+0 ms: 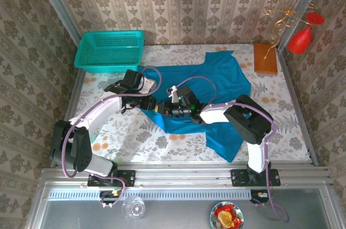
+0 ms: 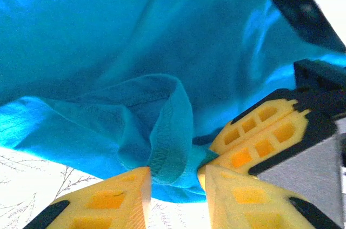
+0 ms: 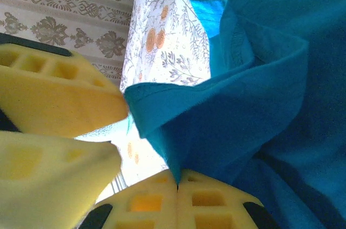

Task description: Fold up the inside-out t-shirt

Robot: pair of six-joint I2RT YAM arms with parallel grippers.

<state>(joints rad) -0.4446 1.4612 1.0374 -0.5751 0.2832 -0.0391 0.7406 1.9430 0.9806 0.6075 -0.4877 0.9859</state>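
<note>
Now my left gripper (image 2: 174, 196) has its jaws spread around a rolled hem of the inside-out t-shirt (image 1: 221, 83), not yet pinching it. Almost tip to tip beside it, my right gripper (image 3: 177, 191) is pressed together on a fold of that same left edge. The shirt's bulk lies on the table (image 1: 135, 137) to the right of both, its length running left to right, nearer my right arm.
</note>
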